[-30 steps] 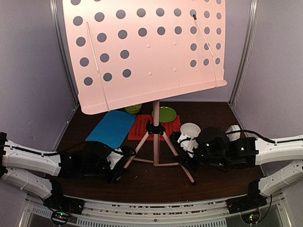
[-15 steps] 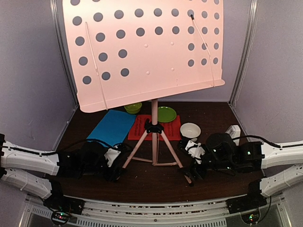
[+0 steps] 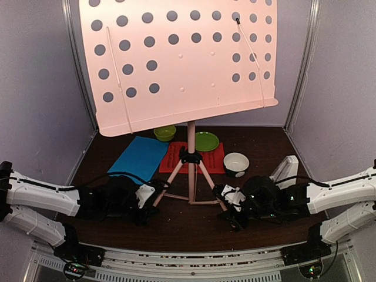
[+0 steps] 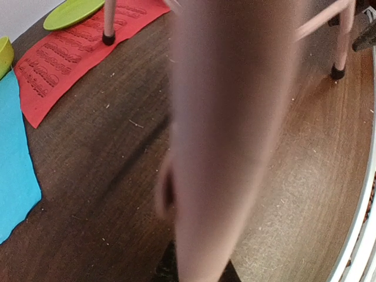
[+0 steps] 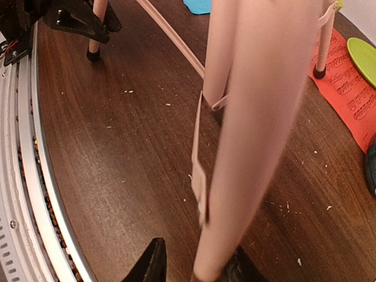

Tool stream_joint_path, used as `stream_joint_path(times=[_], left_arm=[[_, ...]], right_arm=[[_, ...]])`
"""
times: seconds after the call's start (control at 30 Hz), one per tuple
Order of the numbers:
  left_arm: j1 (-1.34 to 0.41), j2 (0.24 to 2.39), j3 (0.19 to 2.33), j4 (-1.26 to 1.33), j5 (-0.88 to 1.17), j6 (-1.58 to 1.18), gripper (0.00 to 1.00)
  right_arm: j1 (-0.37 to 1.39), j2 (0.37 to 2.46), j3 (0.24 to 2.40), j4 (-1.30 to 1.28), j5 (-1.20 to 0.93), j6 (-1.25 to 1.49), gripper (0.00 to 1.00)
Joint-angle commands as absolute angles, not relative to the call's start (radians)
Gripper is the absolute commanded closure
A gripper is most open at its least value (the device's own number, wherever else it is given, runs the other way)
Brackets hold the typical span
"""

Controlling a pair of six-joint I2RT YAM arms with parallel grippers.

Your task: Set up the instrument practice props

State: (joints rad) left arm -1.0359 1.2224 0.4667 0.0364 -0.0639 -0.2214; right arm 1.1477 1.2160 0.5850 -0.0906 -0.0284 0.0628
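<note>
At the middle of the table (image 3: 188, 229), the music stand (image 3: 191, 138) stands with its post upright and its dotted desk facing the arms. The left gripper (image 3: 154, 200) is at the left front leg; I cannot tell its grip. The right gripper (image 5: 197, 264) straddles the right leg, narrow, with a gap on 1 side. The rear foot rests on the red sheet (image 3: 175, 158), beside the blue sheet (image 3: 138, 157). The white bowl (image 3: 235, 164) and metronome (image 3: 284, 170) stand to the right.
</note>
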Motion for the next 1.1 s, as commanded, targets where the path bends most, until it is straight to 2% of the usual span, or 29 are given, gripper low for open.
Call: stream_joint_path(times=[0.0, 0.1, 0.13, 0.63, 0.87, 0.9, 1.0, 1.07], left_arm=[[-1.02, 1.185, 0.455, 0.062, -0.083, -0.285, 0.94], [-1.02, 1.162, 0.438, 0.035, -0.095, -0.298, 1.0], [-1.02, 1.154, 0.434, 0.025, -0.099, -0.3, 1.0], [-1.019, 1.014, 0.343, -0.094, -0.224, -0.41, 1.0], [-1.026, 1.108, 0.411, -0.066, -0.184, -0.287, 1.0], [-1.027, 1.126, 0.423, -0.063, -0.178, -0.267, 1.0], [-1.028, 1.159, 0.452, -0.05, -0.159, -0.224, 1.0], [-1.028, 1.159, 0.457, -0.037, -0.15, -0.214, 0.88]], right_arm=[[1.141, 1.217, 0.555, -0.051, -0.004, 0.081, 0.74], [1.14, 1.213, 0.549, -0.07, 0.008, 0.102, 0.97], [1.14, 1.21, 0.548, -0.079, 0.011, 0.109, 1.0], [1.154, 1.122, 0.476, -0.164, -0.024, 0.278, 1.0], [1.165, 1.192, 0.48, -0.118, -0.07, 0.264, 1.0], [1.165, 1.192, 0.48, -0.108, -0.077, 0.255, 0.99], [1.164, 1.181, 0.485, -0.095, -0.096, 0.236, 0.79], [1.165, 1.171, 0.5, -0.108, -0.111, 0.229, 0.67]])
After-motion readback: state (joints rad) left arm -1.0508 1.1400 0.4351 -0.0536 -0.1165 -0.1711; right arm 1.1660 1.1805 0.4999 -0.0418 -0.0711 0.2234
